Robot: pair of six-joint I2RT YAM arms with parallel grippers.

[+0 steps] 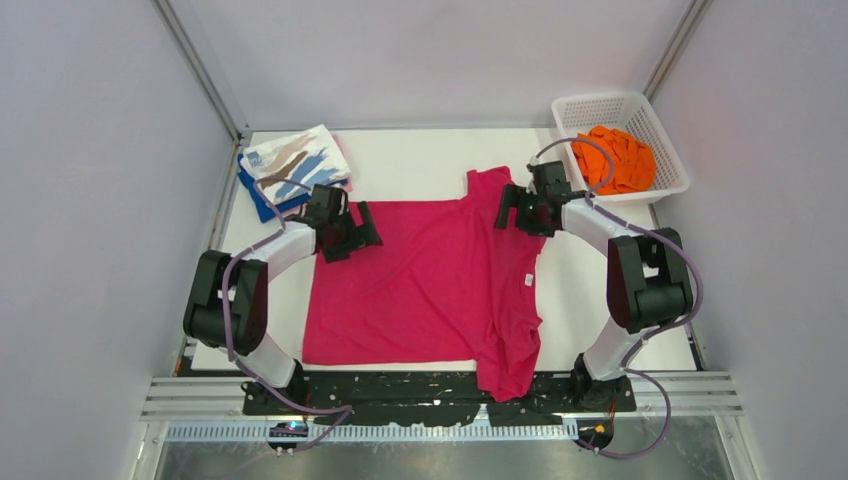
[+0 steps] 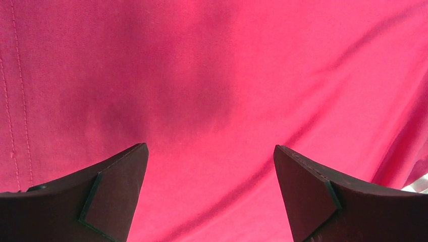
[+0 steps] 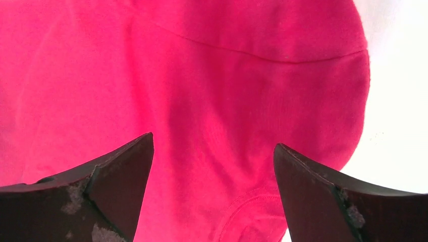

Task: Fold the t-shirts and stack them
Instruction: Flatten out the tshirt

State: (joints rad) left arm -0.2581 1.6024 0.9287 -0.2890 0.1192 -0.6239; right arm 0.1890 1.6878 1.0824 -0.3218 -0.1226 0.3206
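**A:** From above, where is the shirt in hand?

**B:** The plain bright magenta cloth t-shirt point(image 1: 420, 290) lies spread on the white worktop point(image 1: 420, 160), beneath both sets of jaws. The left jaws hang over its far hem corner and the right jaws over its far sleeve. Both pairs stand wide apart and hold nothing. The collar side, nearer the right jaws, is rumpled, and one sleeve droops off the near edge.

**A:** Why that pairing?

**B:** I judge they bracket the far edge so it can be taken at two points and folded evenly.

**A:** And the rest?

**B:** Beyond the left jaws, a folded white t-shirt with brown and blue streaks point(image 1: 297, 160) sits on a folded blue t-shirt point(image 1: 257, 200), likely the finished stack. Beyond the right jaws, a white plastic lattice basket point(image 1: 600, 105) holds a crumpled orange t-shirt point(image 1: 615, 160), probably waiting its turn.

**A:** Left wrist view?

**B:** Lightly creased magenta cloth fills it, between and ahead of the dark fingertips point(image 2: 116, 196), which stand apart. I cannot tell whether they touch it. A stitched hem line point(image 2: 11, 101) runs left of the jaws, which fits a hem corner.

**A:** Right wrist?

**B:** The fingertips point(image 3: 121, 186) are likewise apart, with nothing pinched. The rounded sleeve end point(image 3: 282, 91) lies ahead of them, with bare worktop to their right. Sitting just inside the sleeve edge seems a sensible spot for a pinch.
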